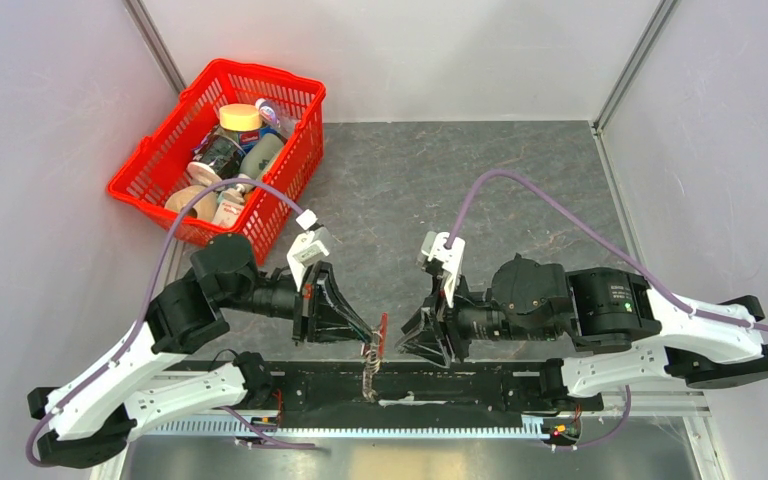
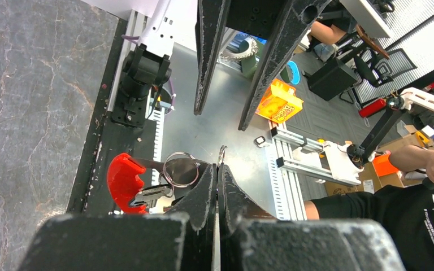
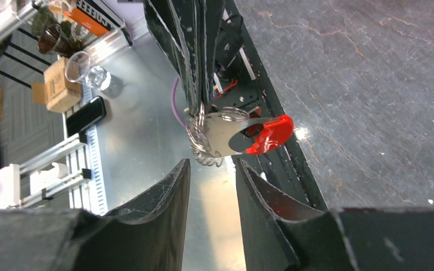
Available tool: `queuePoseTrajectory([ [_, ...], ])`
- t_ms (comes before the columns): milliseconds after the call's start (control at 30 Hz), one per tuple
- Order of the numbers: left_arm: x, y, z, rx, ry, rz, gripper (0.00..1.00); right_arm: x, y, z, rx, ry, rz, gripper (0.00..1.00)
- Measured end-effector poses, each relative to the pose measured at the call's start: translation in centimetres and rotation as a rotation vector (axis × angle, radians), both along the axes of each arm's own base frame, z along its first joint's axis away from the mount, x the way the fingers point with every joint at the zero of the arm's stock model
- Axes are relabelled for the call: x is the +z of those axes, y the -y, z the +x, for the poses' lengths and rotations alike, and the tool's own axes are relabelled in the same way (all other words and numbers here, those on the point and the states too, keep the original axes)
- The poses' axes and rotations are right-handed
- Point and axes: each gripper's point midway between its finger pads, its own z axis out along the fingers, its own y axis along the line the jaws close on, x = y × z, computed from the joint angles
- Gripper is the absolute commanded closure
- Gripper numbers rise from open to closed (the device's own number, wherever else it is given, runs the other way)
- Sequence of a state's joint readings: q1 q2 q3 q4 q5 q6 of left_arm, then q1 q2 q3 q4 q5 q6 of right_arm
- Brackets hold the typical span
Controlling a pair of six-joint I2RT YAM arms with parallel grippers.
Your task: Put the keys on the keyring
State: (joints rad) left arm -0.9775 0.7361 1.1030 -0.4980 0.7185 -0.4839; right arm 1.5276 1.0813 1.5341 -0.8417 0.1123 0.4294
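Near edge first: black rail (image 1: 480, 380) runs along the table's front, both arm bases bolted beside it.

Far left, back corner: red basket (image 1: 275, 77) on the grey marbled table (image 1: 520, 190), packed with jars and bottles, well apart from the work.

Left arm (image 1: 130, 375) reaches in toward the middle. Left gripper (image 1: 365, 335) is clenched; in its wrist view the two black fingers (image 2: 203, 192) meet with no gap, and a thin wire loop pokes out between their tips.

Keyring (image 1: 370, 362) is pinched by the left gripper and hangs off the table, over the rail between the two grippers. From the left wrist, the ring (image 2: 181, 169) shows just left of the fingertips, with the curved red tag (image 2: 123, 180) further left. From the right wrist, the coiled loops (image 3: 202, 141) bunch under the left fingertips, and the red tag (image 3: 268, 134) sticks out toward the table side. A flat silver piece (image 3: 226, 135) lies between coil and tag (key or part of the tag, cannot tell).

Right gripper (image 3: 213, 165) is released: fingers (image 3: 164, 197) stand apart, the gap facing the coil's lower end. Tips are just beside the coil; whether they touch, cannot tell.

Right arm (image 1: 700, 330) stretches in from the right edge.
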Motion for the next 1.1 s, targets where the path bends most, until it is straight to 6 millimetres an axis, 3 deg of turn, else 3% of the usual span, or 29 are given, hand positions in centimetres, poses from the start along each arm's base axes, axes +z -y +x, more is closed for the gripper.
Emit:
queuePoseTrajectory([
  [300, -0.9, 0.3, -0.2, -0.027, -0.014, 0.015, 0.98, 1.7, -1.3, 0.1, -0.037, -0.051, 0.089, 0.59],
  [733, -0.6, 0.6, -0.2, -0.048, -0.003, -0.001, 0.98, 0.9, -2.6, 0.2, -0.053, -0.079, 0.075, 0.60],
  [1100, -0.5, 0.6, -0.3, -0.050, 0.001, -0.007, 0.98, 0.7, -2.7, 0.6, -0.063, -0.089, 0.072, 0.77],
])
